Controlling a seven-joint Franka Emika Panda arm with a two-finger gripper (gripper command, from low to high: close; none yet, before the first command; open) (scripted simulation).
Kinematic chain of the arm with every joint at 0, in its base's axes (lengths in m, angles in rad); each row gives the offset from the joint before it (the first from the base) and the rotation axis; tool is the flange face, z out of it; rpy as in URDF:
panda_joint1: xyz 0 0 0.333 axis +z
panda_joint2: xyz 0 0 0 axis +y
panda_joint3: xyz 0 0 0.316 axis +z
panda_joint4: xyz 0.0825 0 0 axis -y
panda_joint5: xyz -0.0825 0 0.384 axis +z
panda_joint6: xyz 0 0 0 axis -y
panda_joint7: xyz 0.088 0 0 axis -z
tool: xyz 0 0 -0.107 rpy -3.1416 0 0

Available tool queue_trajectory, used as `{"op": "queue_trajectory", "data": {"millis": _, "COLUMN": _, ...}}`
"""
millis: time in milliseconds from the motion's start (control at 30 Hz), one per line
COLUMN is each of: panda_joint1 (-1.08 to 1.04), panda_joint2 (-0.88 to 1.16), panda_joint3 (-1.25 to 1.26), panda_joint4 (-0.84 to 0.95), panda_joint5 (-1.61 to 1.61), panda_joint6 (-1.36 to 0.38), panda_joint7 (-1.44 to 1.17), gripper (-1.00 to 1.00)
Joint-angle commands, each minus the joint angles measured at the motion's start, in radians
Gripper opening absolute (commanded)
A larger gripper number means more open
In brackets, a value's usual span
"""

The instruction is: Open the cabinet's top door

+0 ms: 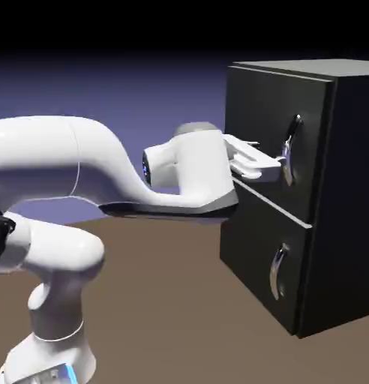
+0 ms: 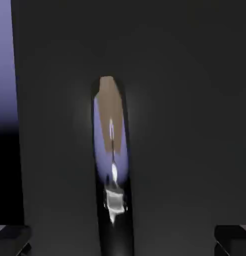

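Note:
The matte-black cabinet stands at the exterior view's right. Its top door is shut, with a curved vertical silver handle. My gripper reaches level toward that door, and its tips are right at the handle's lower part. In the hand view the black top door fills the picture. The shiny handle runs upright just left of the middle. My gripper is open: the grey fingertips show far apart at the two bottom corners, with the handle's line between them. Whether a finger touches the handle is unclear.
Below the top door is a second black door with a similar silver handle, also shut. The cabinet stands on a brown table. My white arm stretches across from the exterior view's left.

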Motion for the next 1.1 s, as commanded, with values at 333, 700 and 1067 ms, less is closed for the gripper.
{"op": "queue_trajectory", "data": {"millis": 333, "panda_joint1": 0.032, "panda_joint2": 0.092, "panda_joint3": 0.010, "panda_joint4": 0.022, "panda_joint5": 0.058, "panda_joint6": -0.103, "panda_joint7": 0.017, "gripper": -1.00}}
{"op": "queue_trajectory", "data": {"millis": 700, "panda_joint1": -0.308, "panda_joint2": -0.041, "panda_joint3": 0.401, "panda_joint4": -0.294, "panda_joint5": 0.475, "panda_joint6": -0.345, "panda_joint7": -0.145, "gripper": -1.00}}
{"op": "queue_trajectory", "data": {"millis": 1067, "panda_joint1": -0.386, "panda_joint2": -0.203, "panda_joint3": 0.779, "panda_joint4": -0.472, "panda_joint5": 0.953, "panda_joint6": -0.618, "panda_joint7": -0.282, "gripper": -1.00}}
